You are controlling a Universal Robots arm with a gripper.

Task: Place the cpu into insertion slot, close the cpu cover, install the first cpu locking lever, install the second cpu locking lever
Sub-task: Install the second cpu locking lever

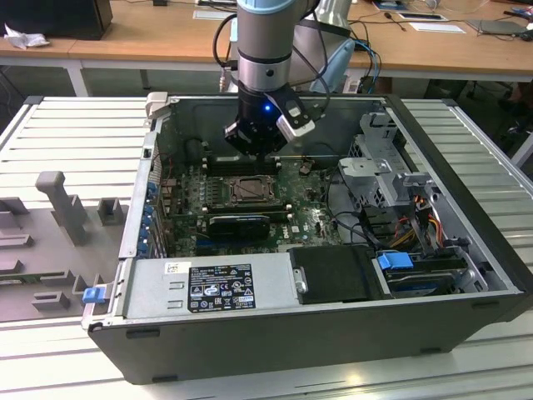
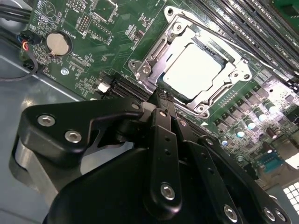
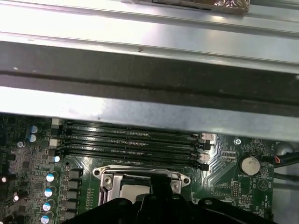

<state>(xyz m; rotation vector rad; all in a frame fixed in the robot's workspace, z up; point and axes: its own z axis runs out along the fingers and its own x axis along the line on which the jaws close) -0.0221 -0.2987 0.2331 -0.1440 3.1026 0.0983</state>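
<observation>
Over the motherboard inside the open case, the gripper hangs with its fingers pinched together, holding nothing, tips just beside the socket's far edge where the cpu sits under the closed cover

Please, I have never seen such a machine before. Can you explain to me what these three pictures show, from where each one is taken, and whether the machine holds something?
A robot arm reaches down into an open computer case. The exterior view looks at the whole scene from outside. Both wrist views come from cameras riding on the arm, looking past its black claw. Below the claw lies the green motherboard. On it, the cpu, a pale square chip, sits in its insertion slot, and the metal cpu cover frames it. The long black memory slots lie beside it. The claw's fingers meet just above the cover's edge, and nothing shows between them.
</observation>
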